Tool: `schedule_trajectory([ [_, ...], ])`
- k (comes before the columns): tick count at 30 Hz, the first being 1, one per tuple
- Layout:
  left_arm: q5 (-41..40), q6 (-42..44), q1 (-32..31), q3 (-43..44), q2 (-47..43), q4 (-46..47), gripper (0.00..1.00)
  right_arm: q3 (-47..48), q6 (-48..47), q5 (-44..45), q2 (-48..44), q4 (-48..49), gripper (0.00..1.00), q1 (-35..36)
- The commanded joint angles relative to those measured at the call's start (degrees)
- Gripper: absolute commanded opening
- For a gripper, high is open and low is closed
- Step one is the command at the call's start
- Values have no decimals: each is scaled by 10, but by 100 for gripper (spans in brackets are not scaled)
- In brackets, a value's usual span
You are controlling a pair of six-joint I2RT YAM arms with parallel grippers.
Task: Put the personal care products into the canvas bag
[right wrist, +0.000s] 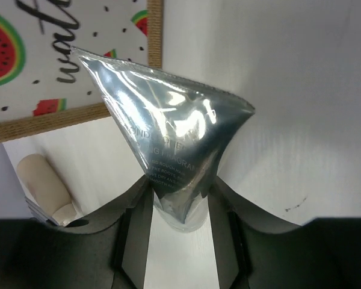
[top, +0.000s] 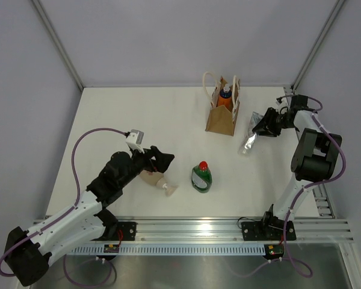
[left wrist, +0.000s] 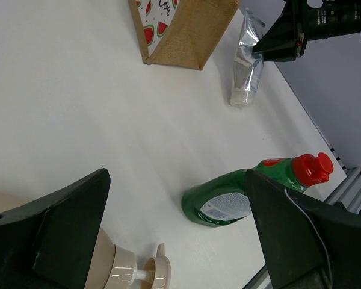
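Right jaws clamped on the silver-white squeeze tube (right wrist: 168,138), left jaws apart, we should lift it above the tan canvas bag (top: 221,121) before releasing.

Overhead view looking down, left wrist low, right wrist close, all sharing squeeze tube (right wrist: 168,138)

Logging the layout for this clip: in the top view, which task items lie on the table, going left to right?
In order: pump bottle → green bottle → bag → tube.
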Motion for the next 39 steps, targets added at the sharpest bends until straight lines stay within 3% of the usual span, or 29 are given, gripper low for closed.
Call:
schedule_trajectory([
  [1, 8, -1, 1, -2, 2, 45, 99, -3, -15, -78, -43, 35, 0, -1],
  [11, 53, 4, 1, -7, 3, 66, 99, -18, -23, -63, -43, 61, 0, -1],
  [22, 55, -1, 1, -6, 10, 64, 99, 44, -30, 115, 38, -4, 0, 46],
  [25, 53, -2, 1, -7, 11, 63, 99, 60, -35, 148, 42, -20, 18, 66],
  [26, 53, -2, 1, -7, 11, 63, 99, 64, -34, 148, 43, -24, 30, 67],
  [29, 54, -1, 1, -10, 11, 64, 99, 80, -37, 157, 47, -35, 51, 73],
  [30, 54, -1, 1, -9, 11, 63, 99, 84, -40, 169, 51, -46, 63, 75],
  [33, 53, -1, 1, -12, 10, 67, 99, 100, -64, 188, 58, -67, 77, 91],
  [39, 50, -5, 1, -26, 2, 74, 99, 98, -63, 295, 60, -71, 89, 148],
])
